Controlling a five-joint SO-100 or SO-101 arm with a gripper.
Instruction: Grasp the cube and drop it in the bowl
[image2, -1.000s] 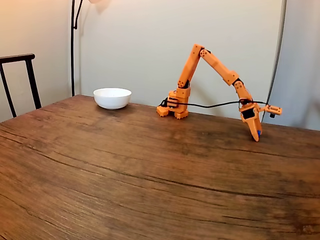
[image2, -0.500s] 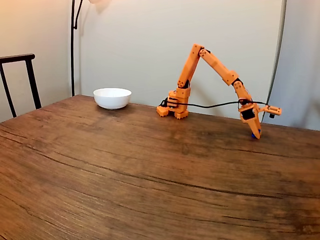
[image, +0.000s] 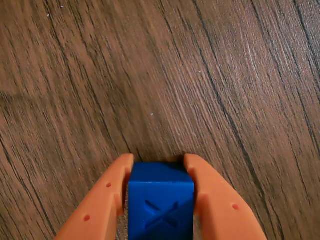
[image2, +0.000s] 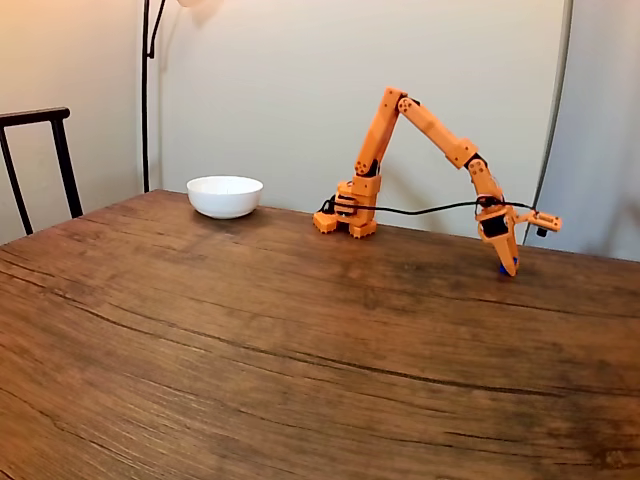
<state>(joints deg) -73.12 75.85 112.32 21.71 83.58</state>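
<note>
In the wrist view the blue cube (image: 161, 202), with an X pressed into its face, sits clamped between my two orange fingers (image: 102, 200), and my gripper (image: 159, 165) is shut on it above the wood grain. In the fixed view my gripper (image2: 509, 268) hangs at the right side of the table, a little above the surface, with a speck of the blue cube (image2: 514, 268) showing at its tip. The white bowl (image2: 225, 196) stands far to the left near the table's back edge, well apart from the gripper.
The orange arm's base (image2: 346, 216) sits at the back of the wooden table (image2: 250, 340), with a black cable running to the wrist. A dark chair (image2: 40, 160) stands at the left edge, and a lamp pole (image2: 146, 90) rises behind the bowl.
The gripper has closed on the cube at the table. The bowl has not moved.
</note>
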